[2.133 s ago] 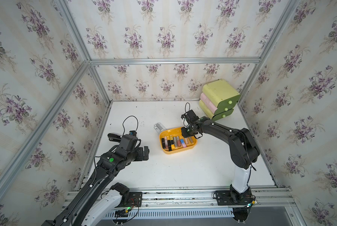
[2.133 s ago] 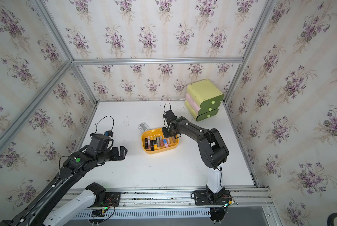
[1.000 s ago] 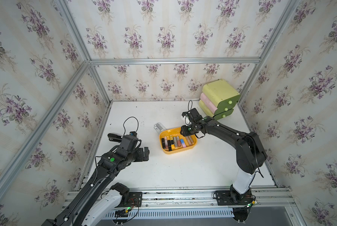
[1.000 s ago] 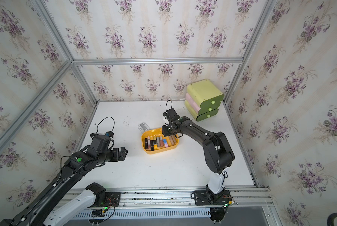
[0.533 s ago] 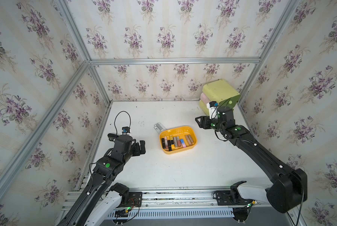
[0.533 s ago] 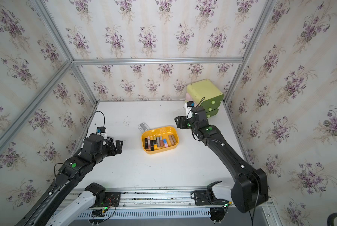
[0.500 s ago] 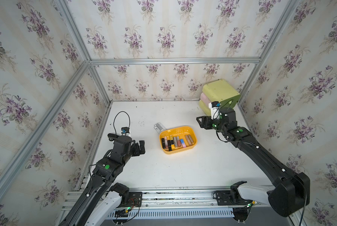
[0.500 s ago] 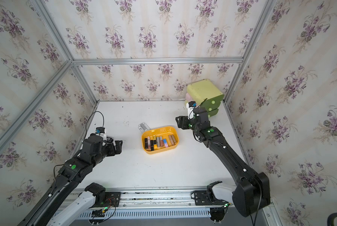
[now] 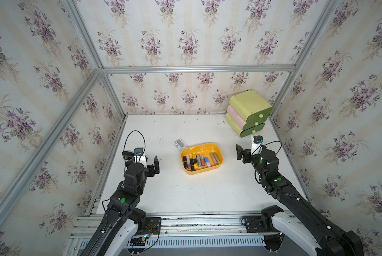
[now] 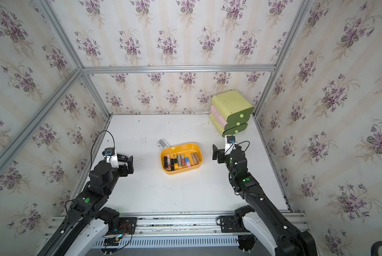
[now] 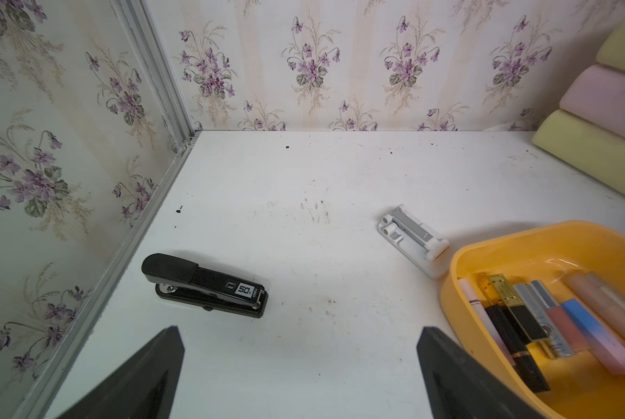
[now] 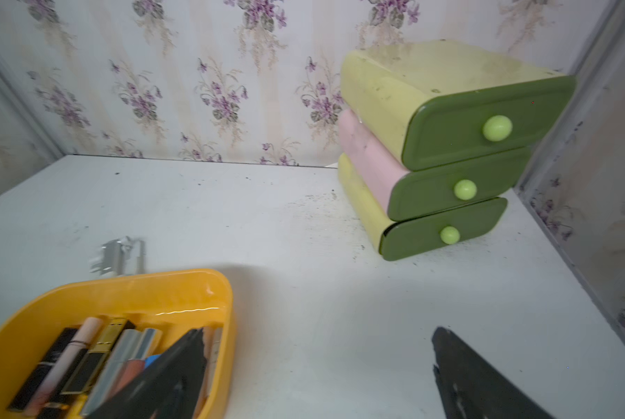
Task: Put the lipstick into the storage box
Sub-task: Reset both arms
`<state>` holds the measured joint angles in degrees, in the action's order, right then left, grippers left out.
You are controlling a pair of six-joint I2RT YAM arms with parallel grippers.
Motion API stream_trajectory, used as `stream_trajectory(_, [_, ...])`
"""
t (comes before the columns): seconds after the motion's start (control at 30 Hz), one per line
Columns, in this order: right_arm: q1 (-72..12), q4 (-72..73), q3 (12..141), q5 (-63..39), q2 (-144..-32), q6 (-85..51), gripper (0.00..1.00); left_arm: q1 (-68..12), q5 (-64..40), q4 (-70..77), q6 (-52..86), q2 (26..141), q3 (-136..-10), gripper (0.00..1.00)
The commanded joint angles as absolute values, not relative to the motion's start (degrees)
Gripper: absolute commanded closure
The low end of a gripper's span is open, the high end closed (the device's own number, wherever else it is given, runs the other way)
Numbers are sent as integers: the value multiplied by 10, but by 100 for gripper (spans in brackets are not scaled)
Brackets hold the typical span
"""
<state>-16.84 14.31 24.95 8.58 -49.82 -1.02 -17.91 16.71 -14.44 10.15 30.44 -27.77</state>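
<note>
The lipsticks [image 9: 200, 160] are lying side by side in a row inside the shallow orange-yellow plastic storage box [image 9: 202, 171], which is sitting in the middle of the white bench [image 9: 185, 192]. I am seeing no lipstick lying out on the bench in any view. The left pincer [image 11: 300, 333] is hanging wide open and holding nothing, well apart from the box. The right pincer [image 12: 318, 335] is gaping open too, holding nothing, well apart on the other side. So I am guessing the putting-in step is done and the job is at its end or very near it. The next move is likely asking only for both arms to keep clear of the box, so no tube is getting knocked out.

A black stapler [image 11: 205, 286] is lying near the left pincer. Its white label is showing the number 50, and the tiny letters beside it are too small to read. A small white and grey plastic stand [image 11: 412, 235] is lying just beside the box. Thin marks are showing on the bare floor of the box, but I cannot read them
</note>
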Motion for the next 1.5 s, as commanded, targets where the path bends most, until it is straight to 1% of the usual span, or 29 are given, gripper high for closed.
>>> stream_trajectory(0.0, [-120,235,226,111,-518,19,0,-155,169,-64,69,334,-270,0])
stream_trajectory(0.17, [-47,386,179,45,-615,10,0,-95,124,33,79,413,-246,0])
stream_trajectory(0.3, [-44,506,165,30,-722,8,1,-39,90,120,99,486,-224,0])
stream_trajectory(0.43, [-44,583,162,12,-799,8,2,-8,72,194,82,566,-211,0])
stream_trajectory(0.5, [-45,576,169,13,-804,19,2,-2,72,224,70,608,-209,0])
stream_trajectory(0.57, [-45,625,153,6,-817,29,1,5,69,274,67,650,-202,0])
stream_trajectory(0.67, [-45,661,144,-1,-838,34,2,10,62,334,59,707,-201,0])
stream_trajectory(0.83, [-44,705,125,13,-854,27,1,10,25,392,12,749,-212,0])
stream_trajectory(0.97, [-44,804,90,15,-880,29,1,11,6,519,-3,791,-167,0])
stream_trajectory(1.03, [-44,802,86,14,-873,28,0,10,2,563,-5,805,-153,0])
stream_trajectory(1.17, [-44,821,75,-8,-873,37,0,10,-6,597,-10,855,-153,0])
stream_trajectory(1.23, [-44,821,75,-9,-874,38,0,10,0,554,-6,848,-170,0])
stream_trajectory(1.3, [-44,807,83,-4,-874,35,0,11,2,543,-7,859,-185,0])
stream_trajectory(1.37, [-43,775,102,6,-876,31,0,10,10,485,-2,857,-211,0])
stream_trajectory(1.47, [-34,739,119,6,-878,18,0,10,16,466,-1,864,-228,0])
